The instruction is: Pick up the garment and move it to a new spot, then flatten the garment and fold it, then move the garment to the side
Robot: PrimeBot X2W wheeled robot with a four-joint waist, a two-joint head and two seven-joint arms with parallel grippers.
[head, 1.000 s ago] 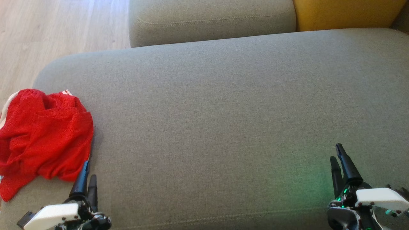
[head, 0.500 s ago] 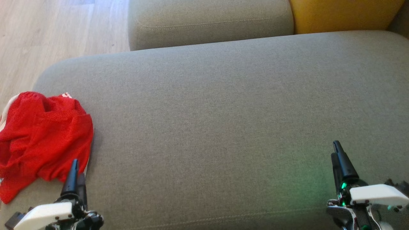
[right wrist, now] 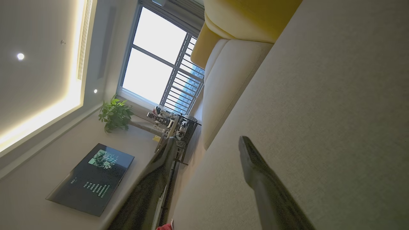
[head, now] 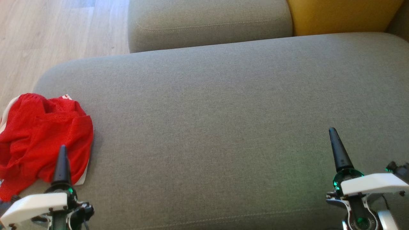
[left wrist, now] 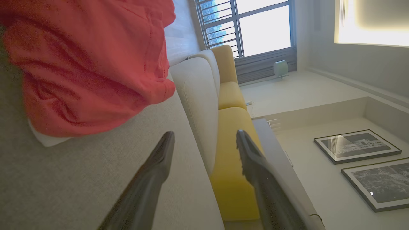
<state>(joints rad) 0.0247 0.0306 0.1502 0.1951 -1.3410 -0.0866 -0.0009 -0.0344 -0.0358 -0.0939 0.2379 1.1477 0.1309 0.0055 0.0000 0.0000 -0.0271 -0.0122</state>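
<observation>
Left part of the red garment (head: 38,134) beyond the head view's edge.

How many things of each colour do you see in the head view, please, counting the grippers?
Red: 1, the garment
Grey: 2, the seat cushion and the back cushion
Yellow: 1, the yellow cushion
Dark-fingered: 2, the left gripper and the right gripper
Total: 6

sofa seat (head: 223,111): grey, broad | yellow cushion (head: 342,14): behind it | wood floor (head: 48,32): upper left | potted plant (right wrist: 115,113): near window
</observation>
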